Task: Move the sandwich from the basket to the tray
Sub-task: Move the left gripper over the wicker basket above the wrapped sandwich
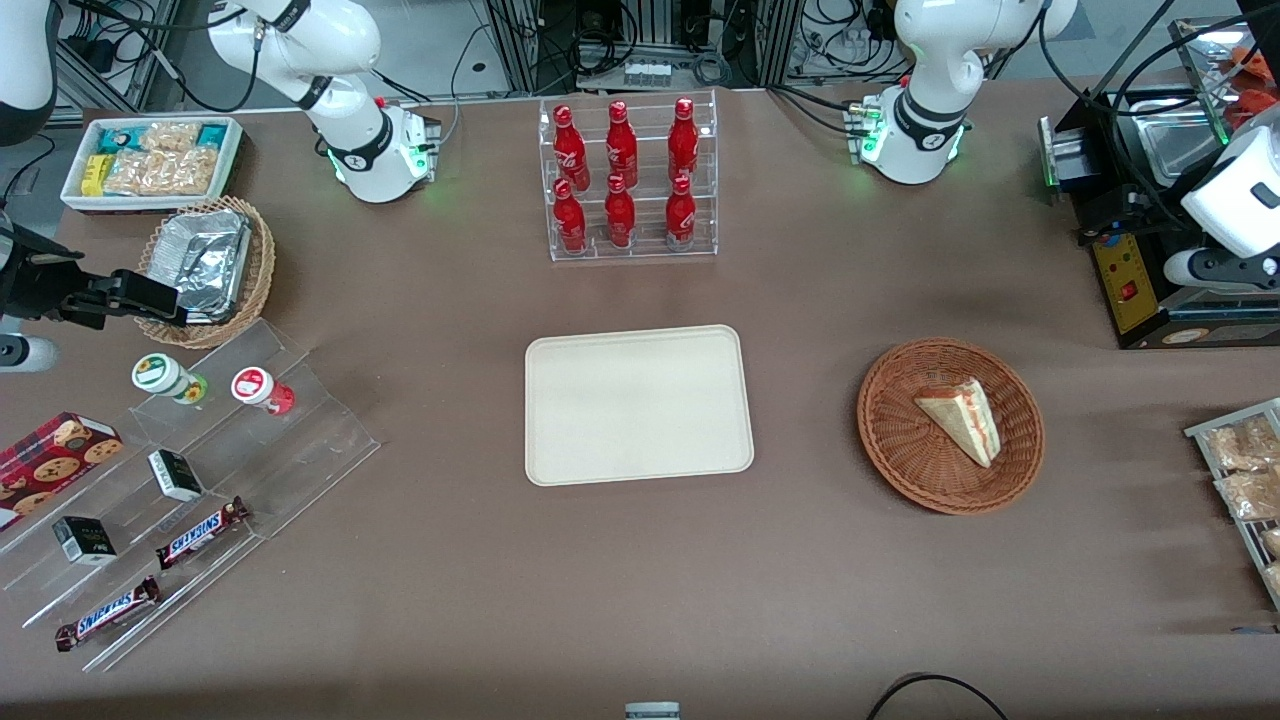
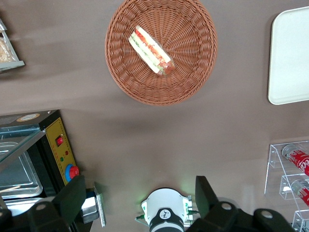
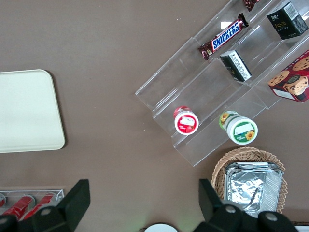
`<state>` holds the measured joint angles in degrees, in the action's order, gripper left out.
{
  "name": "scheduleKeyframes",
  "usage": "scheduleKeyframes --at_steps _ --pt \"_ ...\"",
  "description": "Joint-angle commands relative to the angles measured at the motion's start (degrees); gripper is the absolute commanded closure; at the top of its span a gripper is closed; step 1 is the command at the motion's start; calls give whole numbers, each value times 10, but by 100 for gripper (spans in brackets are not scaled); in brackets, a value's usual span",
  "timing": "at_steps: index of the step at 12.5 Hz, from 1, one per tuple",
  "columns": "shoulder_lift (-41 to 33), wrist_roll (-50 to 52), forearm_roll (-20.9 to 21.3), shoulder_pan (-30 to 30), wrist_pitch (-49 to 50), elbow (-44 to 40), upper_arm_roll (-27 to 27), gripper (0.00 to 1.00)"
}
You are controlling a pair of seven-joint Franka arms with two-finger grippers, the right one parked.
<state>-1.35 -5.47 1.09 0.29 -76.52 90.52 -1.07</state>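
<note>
The sandwich (image 1: 962, 418) (image 2: 151, 50), a pale wedge with red, green and white filling on its cut edge, lies in the reddish-brown wicker basket (image 1: 900, 440) (image 2: 193, 72). The cream tray (image 1: 638, 405) (image 2: 289, 58) lies bare at the table's middle, beside the basket and toward the parked arm's end. My left gripper (image 2: 140, 200) hangs high over the table, farther from the front camera than the basket, between the arm's base and the black toaster oven. Its fingers (image 2: 72, 198) stand wide apart with nothing between them. The gripper is well clear of the sandwich.
A clear rack of red bottles (image 1: 628, 180) (image 2: 292, 179) stands farther back than the tray. A black toaster oven (image 1: 1140, 280) (image 2: 60, 154) and a wire rack of snack packets (image 1: 1245, 480) sit at the working arm's end. Acrylic steps with snacks (image 1: 180, 480) lie toward the parked arm's end.
</note>
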Motion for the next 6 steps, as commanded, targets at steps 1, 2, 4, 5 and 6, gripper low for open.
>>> scheduleKeyframes --at_steps 1,2,4,5,6 --pt "-1 11 1 2 -15 -3 -2 0" --pt "-1 20 1 2 -21 -2 -1 0" --pt "1 21 3 2 -37 4 -2 0" --pt "10 21 3 2 -45 6 -2 0" --pt "13 21 2 2 -54 9 -2 0"
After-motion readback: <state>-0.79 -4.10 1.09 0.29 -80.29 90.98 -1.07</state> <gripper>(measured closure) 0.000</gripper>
